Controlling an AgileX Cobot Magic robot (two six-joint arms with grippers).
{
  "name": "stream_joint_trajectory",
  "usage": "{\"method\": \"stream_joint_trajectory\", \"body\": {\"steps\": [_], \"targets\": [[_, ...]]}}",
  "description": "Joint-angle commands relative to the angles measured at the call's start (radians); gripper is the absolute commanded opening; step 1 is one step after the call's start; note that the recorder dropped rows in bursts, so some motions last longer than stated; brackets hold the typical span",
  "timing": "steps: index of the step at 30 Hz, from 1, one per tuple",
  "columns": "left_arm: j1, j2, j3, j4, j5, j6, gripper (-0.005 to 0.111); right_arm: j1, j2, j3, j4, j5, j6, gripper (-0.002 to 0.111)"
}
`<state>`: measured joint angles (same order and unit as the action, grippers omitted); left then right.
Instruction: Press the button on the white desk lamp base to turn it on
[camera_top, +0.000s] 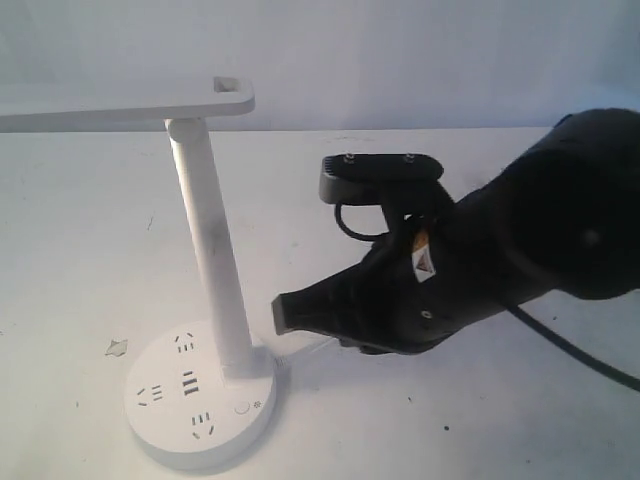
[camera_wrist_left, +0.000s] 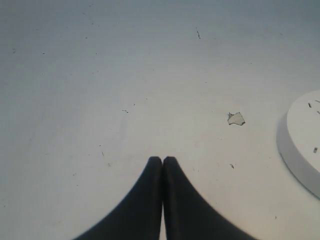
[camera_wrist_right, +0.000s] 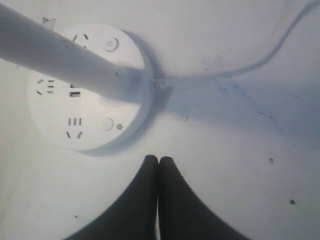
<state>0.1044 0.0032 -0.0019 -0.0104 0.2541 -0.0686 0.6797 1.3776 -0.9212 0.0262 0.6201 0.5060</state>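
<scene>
The white desk lamp base (camera_top: 172, 415) sits on the white table at the front left and carries a tall white post (camera_top: 210, 250). The button (camera_top: 243, 407), with its tiny sun mark, lies near the base's right edge. My right gripper (camera_top: 282, 312) hangs shut and empty just right of the post, above the base's edge and a little up and right of the button. In the right wrist view the button (camera_wrist_right: 108, 124) shows on the base (camera_wrist_right: 92, 135), a short way ahead of the shut gripper (camera_wrist_right: 159, 159). My left gripper (camera_wrist_left: 162, 159) is shut over bare table, with the base's rim (camera_wrist_left: 305, 135) off to one side.
The lamp's flat head (camera_top: 120, 105) reaches out to the left over the table. A white cable (camera_wrist_right: 225, 75) runs from the base across the table. A small chip of debris (camera_top: 117, 347) lies left of the base. The right arm (camera_top: 560, 220) fills the right side.
</scene>
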Motion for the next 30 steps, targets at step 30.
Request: {"method": "stream_joint_trajectory", "body": {"steps": [30], "targets": [[-0.008,-0.003,0.002,-0.003,-0.003,-0.001,0.000,-0.002,-0.441,0.005,-0.246,0.128,-0.011,0.000]]}}
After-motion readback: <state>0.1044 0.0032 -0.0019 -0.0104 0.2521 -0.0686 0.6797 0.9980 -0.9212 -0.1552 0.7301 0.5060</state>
